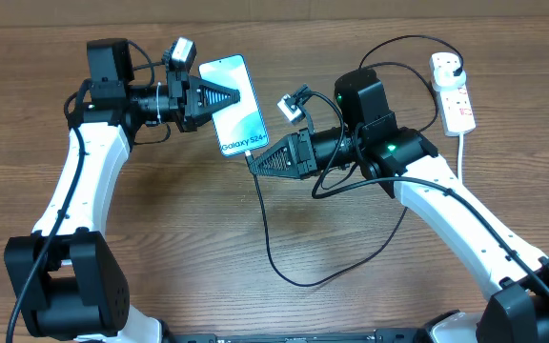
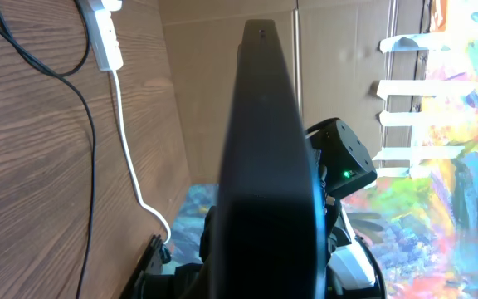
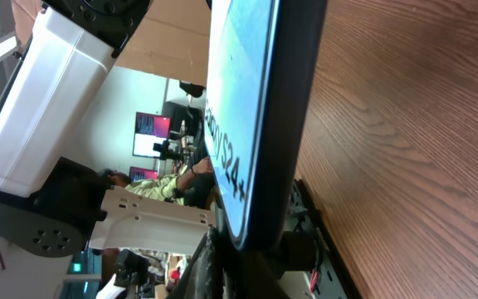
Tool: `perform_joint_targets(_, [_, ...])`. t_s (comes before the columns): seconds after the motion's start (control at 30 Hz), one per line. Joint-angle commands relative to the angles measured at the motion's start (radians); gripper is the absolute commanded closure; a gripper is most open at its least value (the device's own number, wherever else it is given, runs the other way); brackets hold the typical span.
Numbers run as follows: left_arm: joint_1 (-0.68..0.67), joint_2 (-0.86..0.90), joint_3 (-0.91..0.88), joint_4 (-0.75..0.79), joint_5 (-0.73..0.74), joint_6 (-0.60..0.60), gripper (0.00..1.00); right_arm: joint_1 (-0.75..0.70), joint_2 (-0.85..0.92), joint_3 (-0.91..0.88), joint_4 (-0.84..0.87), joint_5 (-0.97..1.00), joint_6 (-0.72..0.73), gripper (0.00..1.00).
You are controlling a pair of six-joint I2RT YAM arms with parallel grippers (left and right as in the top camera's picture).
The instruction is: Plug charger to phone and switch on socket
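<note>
Left claw (image 1: 229,95): closed on the long side edge of the phone (image 1: 239,119), fingers narrow, tips over the lit screen. In the left wrist view the phone runs edge-on straight out from this claw, a dark slab filling the middle of the view.

Phone: screen up, teal-blue, dark "Galaxy S24+" lettering at the end nearer the right claw (image 1: 254,160). It lies between the two claws and touches only the left one.

Right claw: drawn in narrow, tips on the cable's plug, just short of the phone's bottom end. The charger cable (image 1: 267,238) starts right at these tips. The connector is partly hidden under the fingers, so I cannot tell whether it is seated in the port. In the right wrist view the phone's lower corner sits just ahead of the fingers, screen to the left, wooden table (image 1: 160,248) to the right.

Cable: drops from the right claw's tips, loops wide under the right arm, then climbs behind it to a black plug (image 1: 449,65) in the socket block (image 1: 456,95).

Socket block: well apart from both claws, out past the right arm's far side, flat on the table. White, red markings; switch position unreadable. Its thick white lead (image 1: 461,152) trails away beside the right forearm.
</note>
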Motion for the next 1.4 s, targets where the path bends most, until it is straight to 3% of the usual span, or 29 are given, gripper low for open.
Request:
perform_joint_targets(0.0, [-0.016,-0.005,0.014,0.004,0.073,-0.006,0.96,0.000,-0.011,0.021,0.004,0.034,0.006,0.96])
perform_joint_targets(1.37, [0.006,-0.005,0.014,0.029,0.012,-0.006,0.96,0.000,-0.011,0.021,-0.025,0.002,0.002,0.96])
